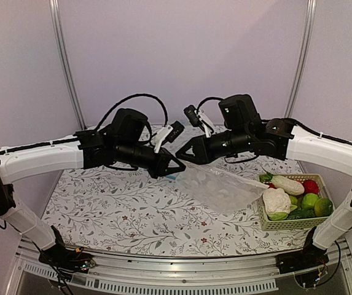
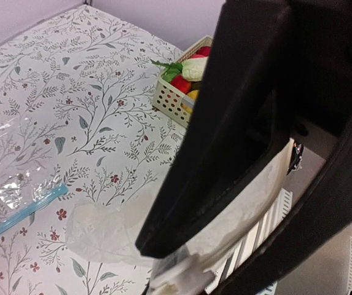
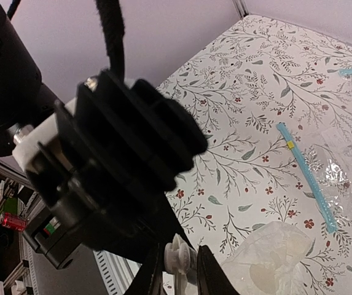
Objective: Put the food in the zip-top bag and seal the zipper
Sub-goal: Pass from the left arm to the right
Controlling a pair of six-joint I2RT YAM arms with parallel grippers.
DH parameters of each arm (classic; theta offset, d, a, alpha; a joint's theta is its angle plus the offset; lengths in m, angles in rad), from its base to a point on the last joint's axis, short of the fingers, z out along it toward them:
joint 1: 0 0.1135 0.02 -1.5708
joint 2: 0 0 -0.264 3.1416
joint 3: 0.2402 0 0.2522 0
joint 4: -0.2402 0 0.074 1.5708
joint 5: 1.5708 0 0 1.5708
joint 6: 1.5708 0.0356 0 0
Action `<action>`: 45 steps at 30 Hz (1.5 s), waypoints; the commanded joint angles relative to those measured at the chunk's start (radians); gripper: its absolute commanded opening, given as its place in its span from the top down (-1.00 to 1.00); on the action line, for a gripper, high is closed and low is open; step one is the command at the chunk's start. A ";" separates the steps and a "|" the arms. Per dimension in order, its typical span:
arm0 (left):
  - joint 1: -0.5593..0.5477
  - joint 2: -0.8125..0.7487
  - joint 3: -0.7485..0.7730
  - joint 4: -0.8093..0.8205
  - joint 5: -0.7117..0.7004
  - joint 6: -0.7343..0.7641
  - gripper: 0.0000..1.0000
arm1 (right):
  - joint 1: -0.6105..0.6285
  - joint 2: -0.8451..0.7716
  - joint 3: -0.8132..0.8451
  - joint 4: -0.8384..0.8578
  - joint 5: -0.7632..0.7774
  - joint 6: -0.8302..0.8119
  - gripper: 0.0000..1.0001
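The left gripper (image 1: 174, 167) and right gripper (image 1: 182, 156) meet tip to tip at the mouth of the large clear white-dotted plastic bag (image 1: 223, 190), though whether they are clamped on it I cannot tell; the bag stretches rightward towards the white cauliflower and other toy produce (image 1: 276, 200) in the cream lattice basket (image 1: 286, 225), nearest the right arm.

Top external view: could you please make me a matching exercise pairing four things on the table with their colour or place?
Things:
1. cauliflower
2. radish
3. bag
4. basket

Descriptions:
A. clear with white dots, lying left of the basket
B. long and white with green leaves
C. pale lattice walls, at the right side of the table
D. white and lumpy, in the basket's near-left corner

Pairs: 1-D, 2-B, 3-A, 4-C.
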 commanded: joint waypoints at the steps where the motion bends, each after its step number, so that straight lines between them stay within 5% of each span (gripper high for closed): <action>1: -0.012 0.015 0.004 0.024 0.007 -0.007 1.00 | 0.010 0.023 0.030 0.009 -0.005 -0.005 0.66; 8: -0.012 0.015 0.005 0.010 -0.059 -0.008 1.00 | 0.010 0.018 0.025 0.008 0.008 -0.012 0.93; 38: 0.026 -0.029 -0.037 0.028 -0.097 -0.057 1.00 | 0.010 -0.085 -0.054 -0.027 0.091 -0.079 0.97; 39: 0.026 -0.034 -0.039 0.031 -0.084 -0.053 0.90 | 0.010 -0.088 -0.053 -0.024 0.087 -0.078 0.98; 43: 0.029 -0.069 -0.052 0.017 -0.086 -0.016 -0.10 | 0.009 -0.099 -0.049 -0.014 0.076 -0.069 1.00; 45: 0.038 -0.101 -0.059 -0.006 -0.101 0.006 -0.29 | 0.007 -0.105 -0.045 -0.013 0.069 -0.066 1.00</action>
